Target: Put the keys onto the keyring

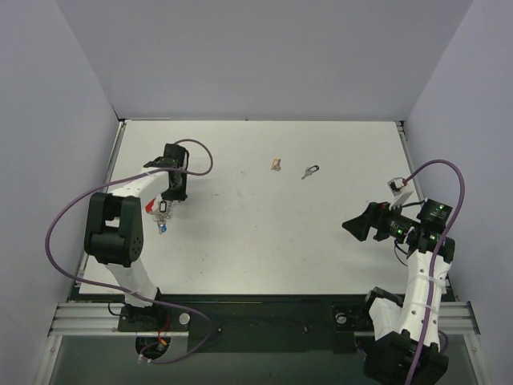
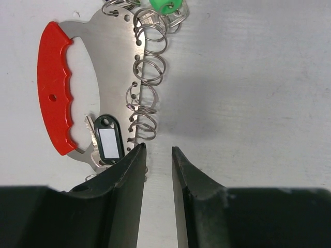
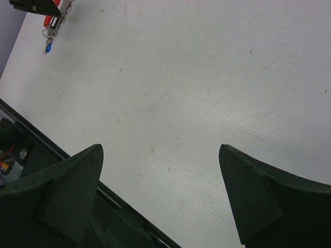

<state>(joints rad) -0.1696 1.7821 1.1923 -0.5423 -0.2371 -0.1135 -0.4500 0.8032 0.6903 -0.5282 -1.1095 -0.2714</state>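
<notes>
The left gripper (image 2: 158,150), jaws narrowly parted on nothing, hovers at the red-handled keyring (image 2: 111,62) by the desk (image 1: 256,249) left edge; two loose keys lie toward the far edge; the right gripper (image 3: 160,148) gapes wide.

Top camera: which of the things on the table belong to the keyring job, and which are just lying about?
Belongs to the job:
- two loose keys, mid-table
- key holder with the red handle
- split rings along its edge
- black-tagged key on the holder
- left end effector, at the rings

Just lying about:
- nothing
</notes>
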